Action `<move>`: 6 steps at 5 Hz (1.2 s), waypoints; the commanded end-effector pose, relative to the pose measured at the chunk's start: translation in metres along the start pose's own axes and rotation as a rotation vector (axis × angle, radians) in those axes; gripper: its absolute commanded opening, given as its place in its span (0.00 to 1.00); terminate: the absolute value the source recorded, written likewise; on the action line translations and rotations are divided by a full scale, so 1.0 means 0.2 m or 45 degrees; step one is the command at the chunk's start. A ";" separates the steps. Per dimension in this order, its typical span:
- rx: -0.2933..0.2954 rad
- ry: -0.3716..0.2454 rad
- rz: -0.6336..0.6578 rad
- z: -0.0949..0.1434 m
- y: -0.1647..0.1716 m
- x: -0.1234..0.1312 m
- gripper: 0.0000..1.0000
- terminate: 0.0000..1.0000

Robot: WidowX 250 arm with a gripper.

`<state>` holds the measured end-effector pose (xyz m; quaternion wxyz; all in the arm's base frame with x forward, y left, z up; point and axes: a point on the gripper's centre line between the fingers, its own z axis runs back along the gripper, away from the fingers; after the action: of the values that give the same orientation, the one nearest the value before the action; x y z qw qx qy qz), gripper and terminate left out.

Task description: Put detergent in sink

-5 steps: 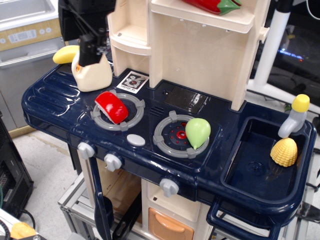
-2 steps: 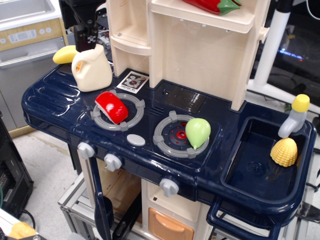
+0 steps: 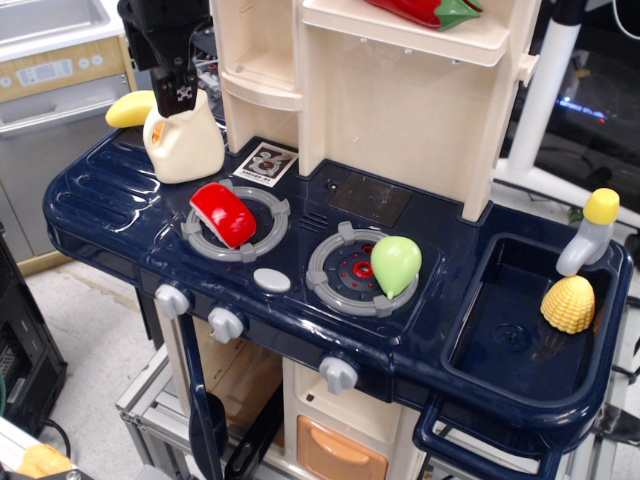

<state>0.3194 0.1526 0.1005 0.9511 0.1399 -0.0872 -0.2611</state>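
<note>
The cream-beige detergent jug [image 3: 190, 148] stands upright at the back left of the navy toy counter, next to the cream cabinet. My black gripper [image 3: 180, 95] hangs right above it, its tip overlapping the jug's cap and neck. Only one finger shows clearly, so I cannot tell whether the jaws are open or shut on the jug. The navy-blue sink [image 3: 495, 290] is at the far right of the counter, with a grey tap and yellow knob [image 3: 590, 235] on its back rim. A yellow corn piece [image 3: 568, 304] lies in the sink at its right side.
A yellow banana [image 3: 130, 108] lies behind the jug on the left. A red toy [image 3: 224, 213] sits on the left burner and a green pear [image 3: 396, 264] on the right burner. The cream cabinet [image 3: 400, 100] rises at the back between jug and sink.
My gripper moved back and down behind the jug, then came forward over its top. The jug has stayed in place.
</note>
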 end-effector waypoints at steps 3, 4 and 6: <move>-0.048 -0.180 0.021 -0.14 -0.02 0.05 0.00 0.00; -0.071 -0.125 0.066 -0.06 -0.06 0.07 0.00 0.00; -0.152 0.062 0.367 0.40 -0.36 0.15 0.00 0.00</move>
<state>0.2786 0.0466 0.1422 0.9908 0.0686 -0.0453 -0.1075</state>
